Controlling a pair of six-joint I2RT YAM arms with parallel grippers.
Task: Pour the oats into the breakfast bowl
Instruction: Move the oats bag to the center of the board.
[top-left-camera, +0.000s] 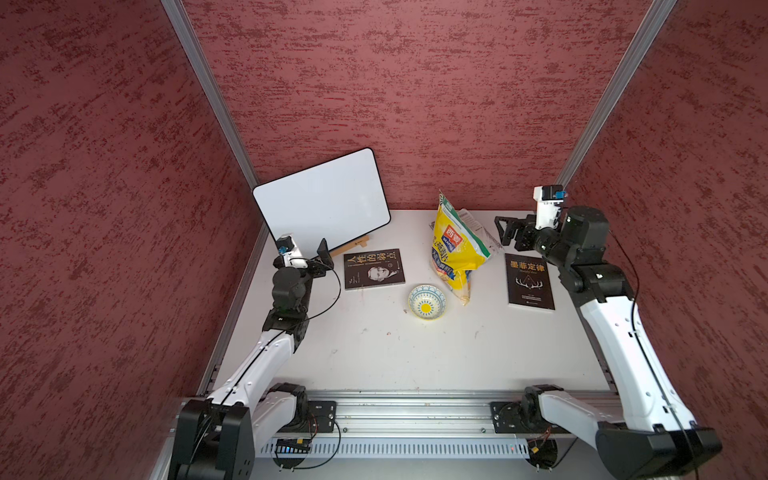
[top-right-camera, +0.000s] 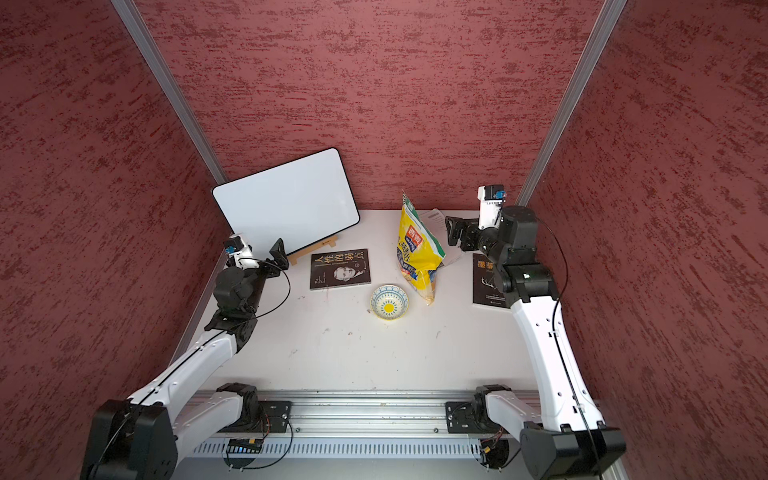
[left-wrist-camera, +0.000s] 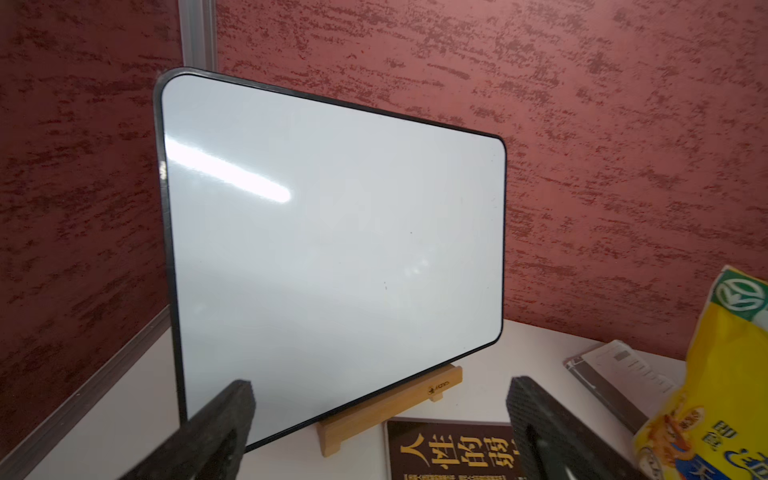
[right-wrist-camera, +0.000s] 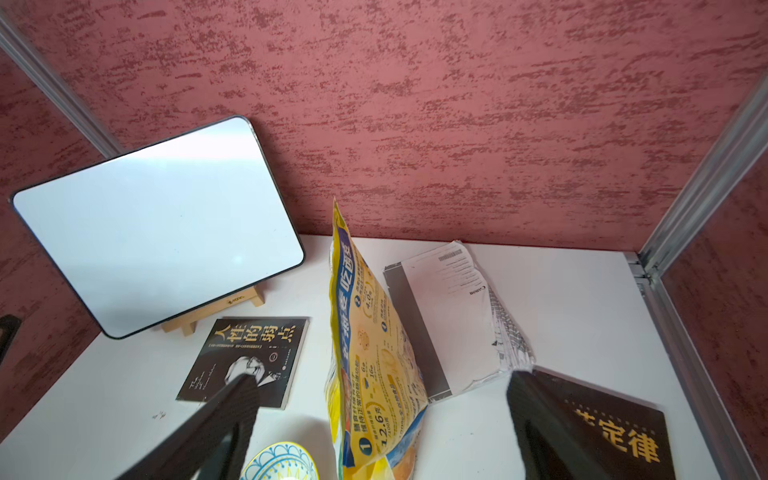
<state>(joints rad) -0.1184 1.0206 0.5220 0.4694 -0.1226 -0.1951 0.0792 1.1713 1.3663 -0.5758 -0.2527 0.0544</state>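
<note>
The oats are hidden inside a tall yellow bag (top-left-camera: 455, 245) (top-right-camera: 417, 249) that stands upright mid-table, its green top band up. The small breakfast bowl (top-left-camera: 427, 301) (top-right-camera: 389, 301), blue-patterned with a yellow centre, sits empty just in front and left of the bag. My right gripper (top-left-camera: 505, 230) (right-wrist-camera: 382, 376) hovers open to the right of the bag's upper part, which shows between its fingers without touching them; the bag (right-wrist-camera: 374, 353) and the bowl's rim (right-wrist-camera: 282, 461) show in the right wrist view. My left gripper (top-left-camera: 326, 253) (left-wrist-camera: 380, 386) is open and empty at the far left, facing the whiteboard.
A whiteboard (top-left-camera: 322, 199) leans on a wooden stand at the back left. A dark book (top-left-camera: 374, 269) lies left of the bowl, another (top-left-camera: 530, 280) lies right of the bag. A paper booklet (right-wrist-camera: 457, 311) lies behind the bag. Red walls enclose three sides.
</note>
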